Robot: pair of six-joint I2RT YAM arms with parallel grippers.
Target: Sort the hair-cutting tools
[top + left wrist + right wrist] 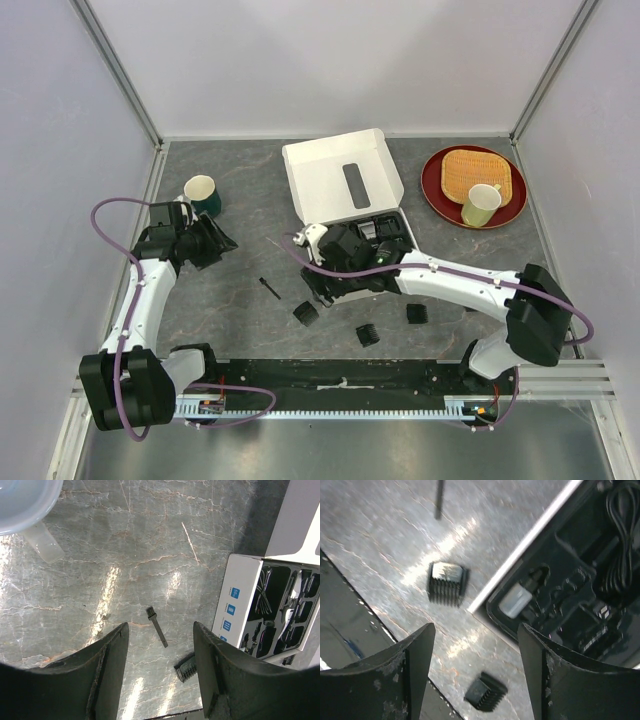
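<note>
Three black comb guards lie on the table: one (306, 313), one (368, 335) and one (416, 313). The thin brush (268, 288) lies left of them. My right gripper (328, 278) is open and empty over the near left corner of the black tray (385, 232). Its wrist view shows two guards, one (447, 582) and one (485, 692), the coiled cord (616, 555) and a silver-tipped piece (516, 600) in the tray. My left gripper (215, 240) is open and empty, above the table left of the brush (157, 626) and a guard (185, 667).
The white box's open lid (340, 180) lies behind the tray. A cup (200, 190) stands just behind my left gripper. A red plate (435, 195) with a woven mat and a second cup (481, 204) is at the back right.
</note>
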